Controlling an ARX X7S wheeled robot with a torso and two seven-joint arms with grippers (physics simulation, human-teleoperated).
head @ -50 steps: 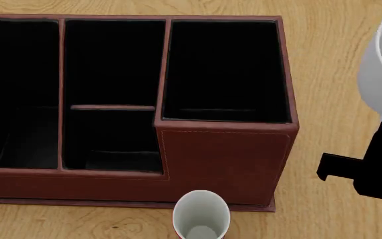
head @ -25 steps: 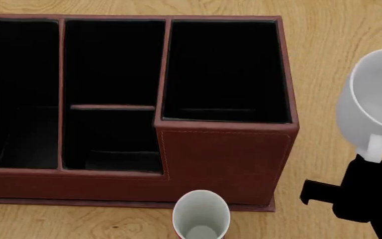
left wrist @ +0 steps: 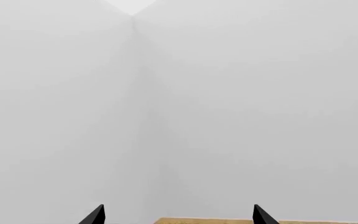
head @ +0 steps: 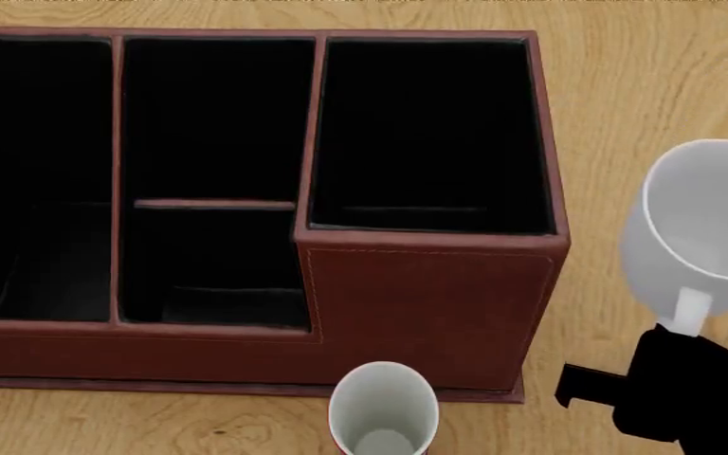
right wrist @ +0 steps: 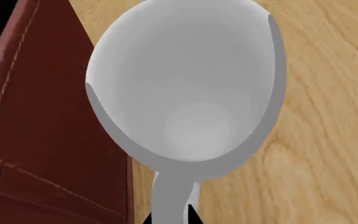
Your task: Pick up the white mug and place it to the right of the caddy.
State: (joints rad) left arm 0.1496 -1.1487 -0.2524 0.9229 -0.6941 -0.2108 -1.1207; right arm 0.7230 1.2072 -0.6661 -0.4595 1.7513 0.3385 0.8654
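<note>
The white mug (head: 705, 223) stands mouth-up just right of the caddy (head: 427, 303), with a strip of wooden table showing between them. My right gripper (head: 686, 336) is shut on the mug's loop handle (head: 693, 308). In the right wrist view the mug (right wrist: 185, 84) fills the middle, its handle (right wrist: 169, 196) runs down between my black fingertips (right wrist: 193, 215), and the caddy's brown wall (right wrist: 36, 116) is beside it. I cannot tell whether the mug rests on the table. My left gripper (left wrist: 177, 215) is open and holds nothing, facing a grey wall.
A narrow red mug with a white inside (head: 383, 412) stands close in front of the caddy's tall section. The wooden table (head: 617, 85) runs on behind and to the right of the caddy. A table edge (left wrist: 229, 220) shows in the left wrist view.
The right gripper has carried the white mug leftward and toward me in the head view, closer to the caddy's right side. The left gripper and red mug have not moved.
</note>
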